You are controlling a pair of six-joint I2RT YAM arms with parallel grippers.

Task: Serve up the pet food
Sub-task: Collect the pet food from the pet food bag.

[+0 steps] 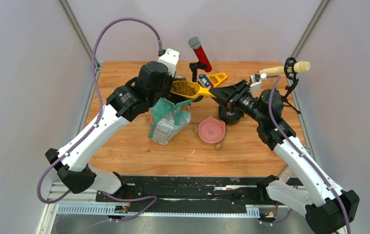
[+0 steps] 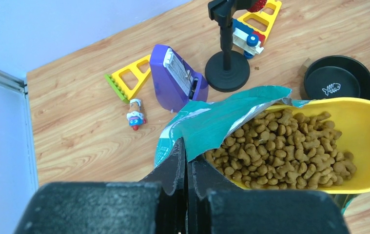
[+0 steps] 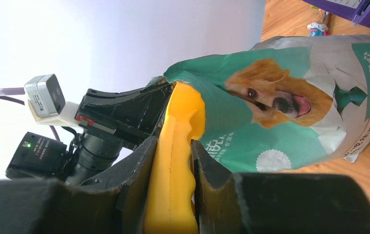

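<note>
From above, the yellow scoop [image 1: 201,90], heaped with pet food [image 1: 185,88], hangs just over the mouth of the teal bag [image 1: 165,124]; a pink bowl [image 1: 211,130] waits right of the bag. Left wrist: the jaws of the left gripper [image 2: 186,161] pinch the bag's rim, probably to steady it. Right wrist: the jaws of the right gripper [image 3: 172,161] clamp the scoop's handle so it rides level.

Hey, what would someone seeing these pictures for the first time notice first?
The right gripper holds a yellow scoop heaped with brown kibble over the teal bag, at the scene's centre. The left gripper pinches the bag's rim, and an empty pink bowl sits just right of it.
</note>
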